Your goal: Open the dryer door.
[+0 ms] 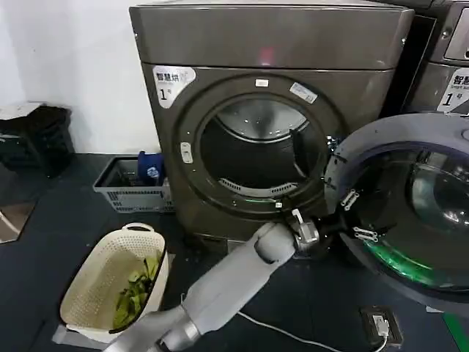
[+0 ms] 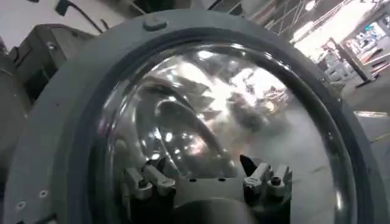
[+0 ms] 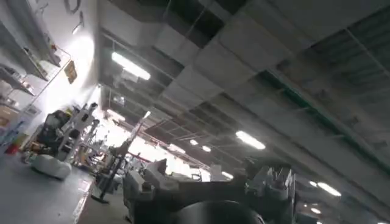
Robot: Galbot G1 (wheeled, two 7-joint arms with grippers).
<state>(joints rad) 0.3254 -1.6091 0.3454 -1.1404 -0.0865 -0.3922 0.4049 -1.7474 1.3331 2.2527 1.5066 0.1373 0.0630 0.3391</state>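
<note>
1 arm works: the left gripper [image 1: 350, 217], jaws wide, sits at the inner rim of the dryer door [image 1: 410, 147], swung open at the frame's right. Behind, the dryer [image 1: 220, 132] shows its drum; the next move is likely to withdraw.

— What's your left gripper [image 1: 350, 216] hanging over?

— Dark floor [image 1: 66, 220]. The dryer [image 1: 267, 110] stands on it, just behind the gripper.

— And on the floor to its left?

— You've a cream basket [image 1: 110, 282] holding green cloth; behind that, a grey crate [image 1: 132, 187]. Nearer you, a white cable [image 1: 293, 334].
</note>
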